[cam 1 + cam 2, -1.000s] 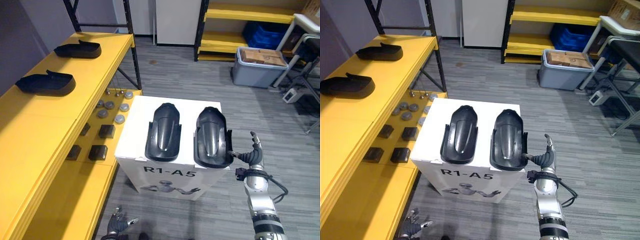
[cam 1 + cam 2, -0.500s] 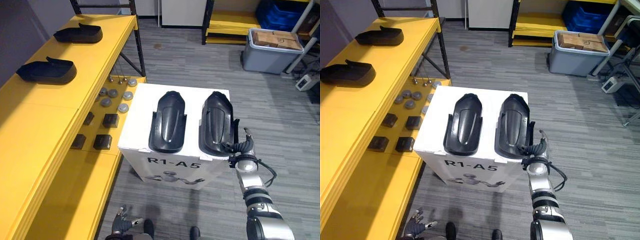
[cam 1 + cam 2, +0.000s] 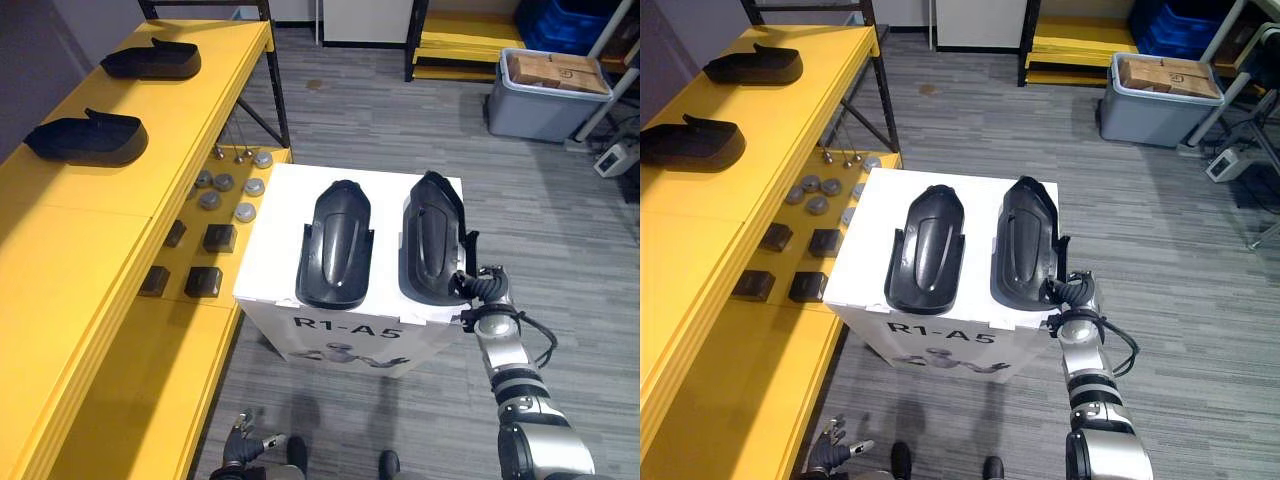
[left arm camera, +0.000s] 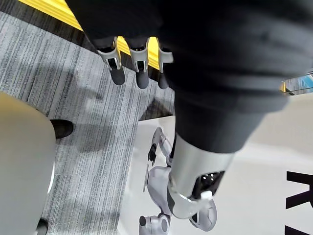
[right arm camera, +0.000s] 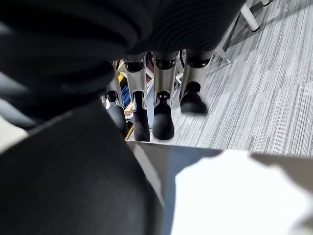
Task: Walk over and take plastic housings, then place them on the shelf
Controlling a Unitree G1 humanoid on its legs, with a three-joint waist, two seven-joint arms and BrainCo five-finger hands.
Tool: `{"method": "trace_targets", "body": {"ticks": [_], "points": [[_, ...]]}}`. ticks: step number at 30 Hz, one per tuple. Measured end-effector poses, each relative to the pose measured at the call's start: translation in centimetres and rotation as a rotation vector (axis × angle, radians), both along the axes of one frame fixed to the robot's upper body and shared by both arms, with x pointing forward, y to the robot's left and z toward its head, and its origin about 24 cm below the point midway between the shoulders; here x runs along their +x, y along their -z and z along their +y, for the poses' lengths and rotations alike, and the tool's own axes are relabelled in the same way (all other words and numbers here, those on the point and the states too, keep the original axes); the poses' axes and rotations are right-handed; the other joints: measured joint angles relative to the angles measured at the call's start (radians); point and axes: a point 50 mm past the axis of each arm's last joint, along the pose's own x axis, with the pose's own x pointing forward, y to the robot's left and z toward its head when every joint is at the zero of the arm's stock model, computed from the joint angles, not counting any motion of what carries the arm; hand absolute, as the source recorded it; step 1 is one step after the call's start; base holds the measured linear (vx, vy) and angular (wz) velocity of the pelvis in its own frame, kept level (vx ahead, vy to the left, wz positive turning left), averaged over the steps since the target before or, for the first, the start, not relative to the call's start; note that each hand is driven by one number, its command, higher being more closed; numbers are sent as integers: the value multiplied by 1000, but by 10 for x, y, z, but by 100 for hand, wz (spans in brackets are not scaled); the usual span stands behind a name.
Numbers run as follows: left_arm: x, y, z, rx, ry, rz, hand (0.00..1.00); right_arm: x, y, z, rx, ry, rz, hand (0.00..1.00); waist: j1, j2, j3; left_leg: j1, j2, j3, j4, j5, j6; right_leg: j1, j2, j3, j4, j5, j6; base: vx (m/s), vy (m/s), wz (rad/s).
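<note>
Long yellow shelf is running along the robot's left, already carrying two black shell-shaped housings near its outer edge, with bare surface nearer the robot. Nothing is changing there.

White cardboard box is sitting just beside the shelf's lower level and is carrying the two parts left to move. Both are lying lengthwise, far edge to near edge.

Left black plastic housing is lying flat, hollow side up, in the middle of the box top, same as a second ago. Untouched.

Right black plastic housing is the one changing. It was lying flat along the box's right edge. Now it is tipping, right flank rising off the box, left flank probably resting on it.

Right hand is doing that. A second ago it was already standing at the box's near right corner with fingers spread upward. Now it is sitting at that corner, against the housing's near right rim. Right wrist view is showing the fingers reaching over the dark shell. I'm reading that as a curled grip on the rim, though the thumb is hidden.

Left hand is hanging low by the floor, fingers relaxed, holding nothing.

Judgement: pickup of the first box housing is starting. Lift is not finished, and the carry to the shelf is not begun. One-handed edge grip on a long shell looks marginal, so slipping or swinging is the risk.
</note>
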Motion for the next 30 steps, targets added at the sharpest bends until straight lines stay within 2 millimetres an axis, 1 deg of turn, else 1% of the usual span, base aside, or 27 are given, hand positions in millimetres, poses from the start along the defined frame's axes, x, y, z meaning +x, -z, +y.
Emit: {"method": "trace_targets", "body": {"ticks": [2,5,7,9,11,14,17,19,20,22,23,24,25,26,27,28,30], "points": [[1,-1,0,0,0,-6,0,-9,0,-3,-10,3,-15,100,-1,0,0,2,0,0,0,-1,-1,1,0,2,1,0,0,-17,5,-1],[3,-2,1,2,-2,-15,0,-23,-3,-1,-11,3,-62,100,-3,0,0,2,0,1,0,-1,-1,0,0,11,1,1,1,-36,9,-2],[6,-6,3,4,-16,-39,0,-32,-5,0,-25,3,-87,100,-4,-1,-1,2,-1,0,0,-1,-1,-1,-1,13,1,1,2,-43,10,-1],[12,-12,7,14,-35,-75,0,-44,-6,-3,-72,20,-97,100,-5,-1,-2,2,-3,-4,0,-1,-1,-1,-3,12,2,3,5,-52,16,2],[14,-15,10,20,-41,-92,0,-51,-7,-6,-97,34,-103,100,-7,-1,-4,2,-6,-7,0,0,-1,-1,-6,12,2,5,8,-23,10,1],[17,-20,13,26,-52,-121,0,-58,-17,-7,-121,69,-158,100,-23,-2,-6,1,-8,-12,0,1,1,0,-9,9,2,6,11,-17,11,3],[26,-35,16,36,-75,-203,0,-65,-33,-2,-140,84,-243,100,-28,-7,-13,2,-7,-12,3,0,1,0,-9,12,0,6,11,-5,3,-1],[38,-56,16,42,-99,-313,0,-68,-49,3,-162,87,-321,100,-27,-10,-18,2,-7,-13,4,0,1,2,-9,12,0,6,11,0,0,0],[42,-63,16,43,-104,-347,0,-68,-53,5,-162,89,-342,100,-27,-12,-20,2,-7,-13,4,0,1,2,-9,11,0,6,11,0,0,0],[55,-90,16,36,-124,-487,0,-70,-65,11,-155,89,-413,100,-27,-16,-24,2,-7,-20,7,0,1,7,-10,5,0,6,11,-20,8,7],[57,-97,16,34,-128,-522,0,-70,-68,14,-154,86,-428,100,-27,-17,-24,3,-7,-22,8,0,1,9,-10,3,0,6,11,-20,6,7],[62,-111,15,39,-122,-593,0,-70,-73,19,-157,74,-456,100,-27,-18,-26,4,-7,-22,9,0,1,11,-10,1,-1,6,11,-16,6,4],[64,-119,14,37,-115,-631,0,-70,-75,22,-165,63,-469,100,-27,-18,-26,4,-7,-23,10,0,1,11,-10,0,-1,6,11,0,0,0],[68,-133,12,33,-112,-698,0,-70,-79,28,-177,39,-492,100,-27,-17,-29,4,-7,-23,10,0,1,12,-10,-1,-1,6,12,0,0,0],[71,-143,6,13,-96,-750,0,-69,-82,35,-190,11,-510,100,-26,-17,-34,4,-7,-24,11,0,1,12,-10,-1,-1,6,12,0,0,0],[72,-147,4,2,-90,-772,0,-69,-83,39,-189,-5,-518,100,-26,-17,-38,4,-7,-24,11,0,1,13,-10,-1,-1,6,12,0,0,0],[80,-164,-12,-52,-43,-851,0,-68,-90,54,-205,-66,-553,100,-25,-17,-45,4,-7,-25,12,0,1,14,-10,-2,-1,6,12,0,0,0]]}}
